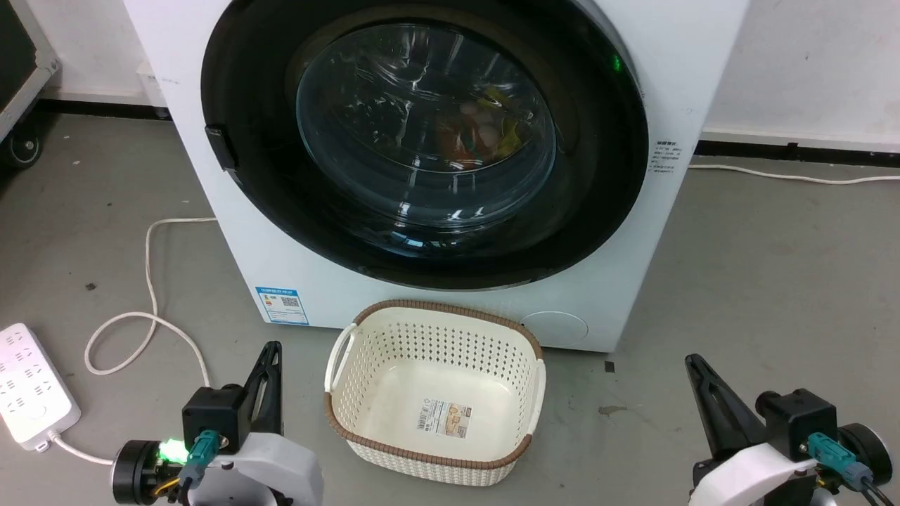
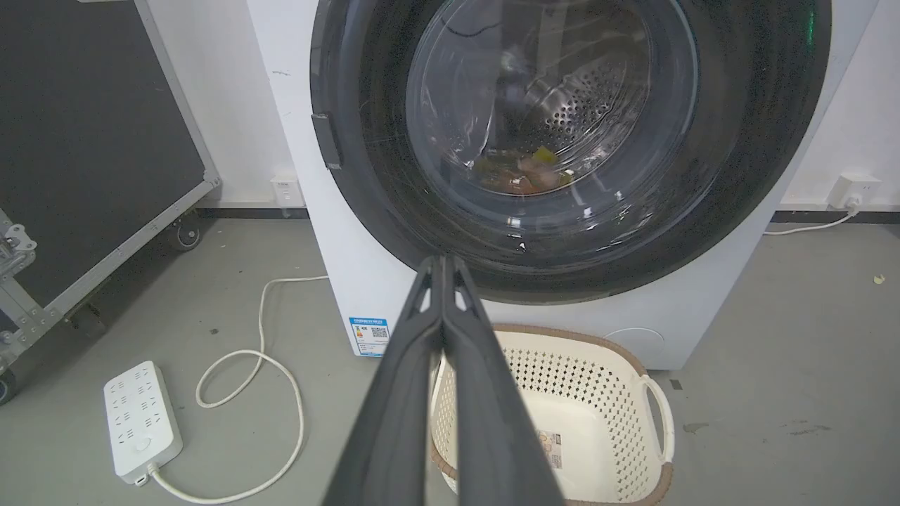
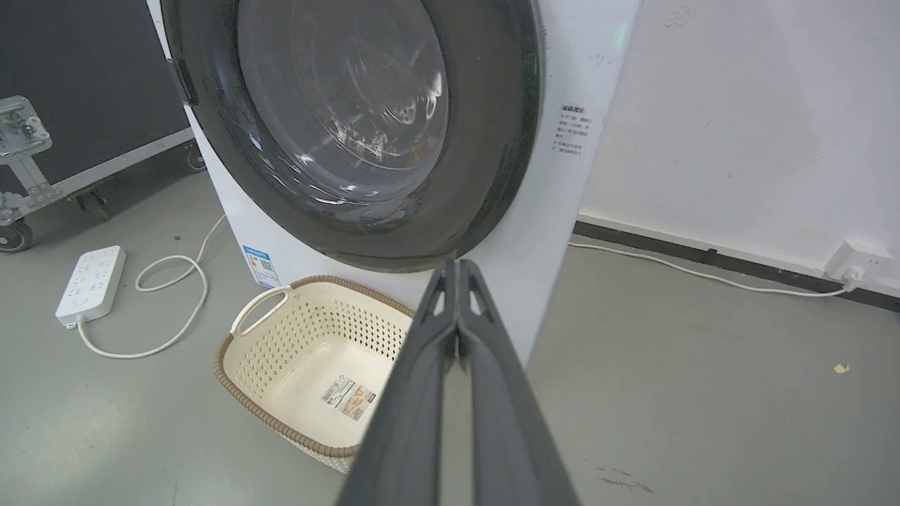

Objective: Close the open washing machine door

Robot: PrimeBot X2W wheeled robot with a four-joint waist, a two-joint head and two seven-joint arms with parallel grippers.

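The washing machine door is seen in the upper centre of the head view, standing slightly open, its left edge out from the white front of the washing machine. Its black rim spans nearly the whole width of the machine, and a dark latch piece is set on the rim's left edge. Through the bulging glass, coloured laundry is glimpsed in the drum.

A cream perforated basket with a brown rim is placed on the grey floor in the lower centre of the frame, just in front of the machine; a paper label is stuck to its bottom.

The left end effector is seen at the lower left, clenched with its fingers pressed together and nothing grasped. The right end effector is found at the lower right, likewise clenched on nothing. Both are held well apart from the door.

A white power strip is laid at the left edge, and its looped cable is trailed across the floor.
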